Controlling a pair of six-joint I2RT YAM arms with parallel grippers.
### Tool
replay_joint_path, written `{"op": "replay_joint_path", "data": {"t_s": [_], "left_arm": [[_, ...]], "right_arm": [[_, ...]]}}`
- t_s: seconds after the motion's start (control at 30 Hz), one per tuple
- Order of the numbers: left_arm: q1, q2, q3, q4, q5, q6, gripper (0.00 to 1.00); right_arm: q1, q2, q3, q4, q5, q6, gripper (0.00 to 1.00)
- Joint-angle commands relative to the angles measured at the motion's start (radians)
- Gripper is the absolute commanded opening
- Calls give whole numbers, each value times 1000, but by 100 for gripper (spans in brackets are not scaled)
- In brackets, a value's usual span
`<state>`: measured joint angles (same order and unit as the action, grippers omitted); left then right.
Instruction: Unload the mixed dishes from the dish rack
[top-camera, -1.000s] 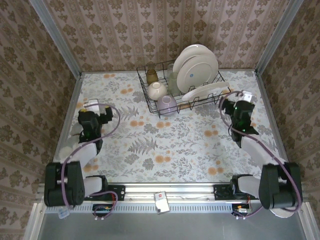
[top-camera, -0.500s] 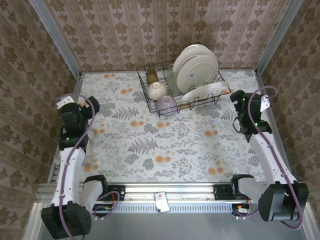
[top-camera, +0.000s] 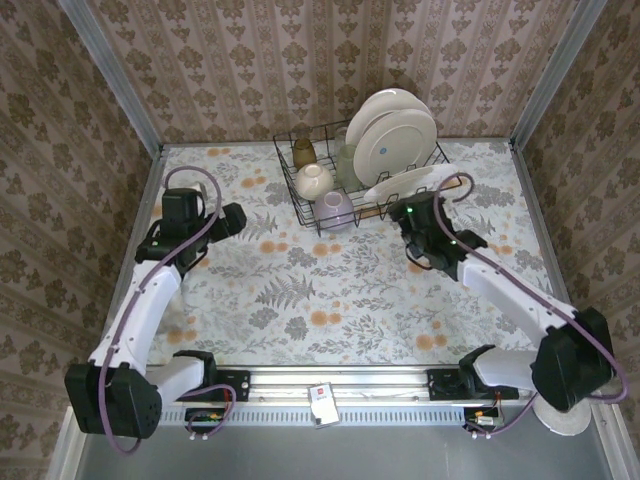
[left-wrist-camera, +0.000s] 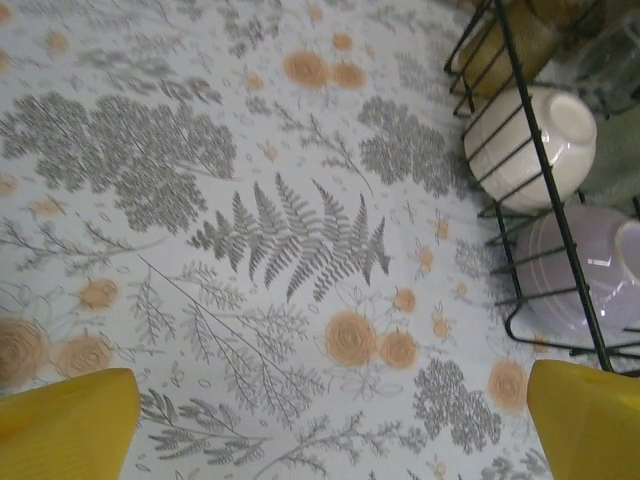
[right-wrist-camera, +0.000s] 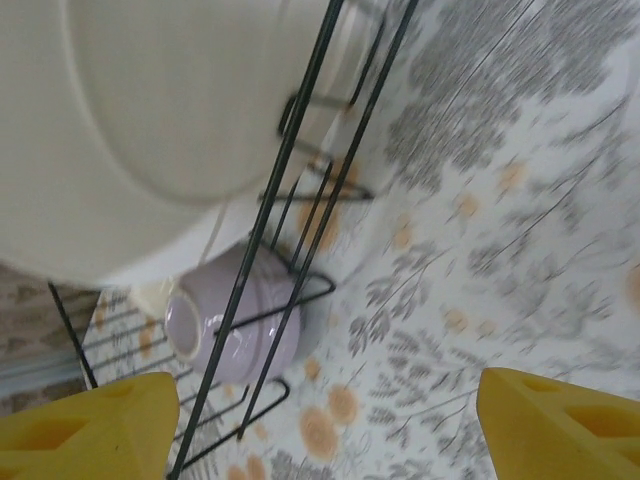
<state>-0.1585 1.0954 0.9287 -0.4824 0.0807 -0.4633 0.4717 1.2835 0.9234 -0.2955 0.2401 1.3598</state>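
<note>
Looking down from overhead, we find the dish rack (top-camera: 385, 205) at 12 o'clock on the floral table (top-camera: 330, 290), loaded with dishes. Inside it the small brown cup (top-camera: 303, 151) sits at the 10 o'clock corner. The cream bowl (top-camera: 313, 181) sits upside down at 9 o'clock, and the lavender bowl (top-camera: 336, 210) is at the 7 o'clock corner. The pale green glass (top-camera: 345, 162) stands just at 3 o'clock of the cup. The white plates (top-camera: 395, 135) stand on edge at 1 o'clock, leaning on one another, and a tilted plate (top-camera: 410, 183) lies low along the 4 o'clock side.

We see the left gripper (top-camera: 232, 220) at 8 o'clock of the rack, near it but apart, over bare tablecloth. In its wrist view the yellow fingers (left-wrist-camera: 65, 425) sit at the two bottom corners, spread wide with nothing between them. The cream and lavender bowls show behind the wires at 2 to 3 o'clock.

The right gripper (top-camera: 408, 225) is at 5 o'clock of the rack, just beside its near edge; we cannot tell whether it touches. Its wrist view is blurred, yet the fingers (right-wrist-camera: 90, 425) plainly stand far apart and hold nothing. The tilted plate looms there at 11 o'clock, and the lavender bowl sits at 7 o'clock behind the wires.
</note>
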Motion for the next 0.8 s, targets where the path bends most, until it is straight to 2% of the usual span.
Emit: {"op": "replay_joint_path", "data": {"t_s": [0.0, 0.13, 0.3, 0.5, 0.77], "left_arm": [[-13, 3, 45, -28, 87, 42, 100], [-19, -8, 48, -26, 182, 56, 99], [-49, -30, 37, -7, 258, 61, 97], [-78, -59, 26, -2, 261, 62, 96], [-78, -77, 22, -4, 249, 70, 96]], "right_arm": [[70, 71, 72, 46, 64, 70, 79], [123, 211, 153, 67, 62, 102, 77], [161, 370, 293, 52, 60, 118, 70], [176, 503, 437, -36, 87, 159, 58], [185, 607, 524, -127, 80, 224, 46]]}}
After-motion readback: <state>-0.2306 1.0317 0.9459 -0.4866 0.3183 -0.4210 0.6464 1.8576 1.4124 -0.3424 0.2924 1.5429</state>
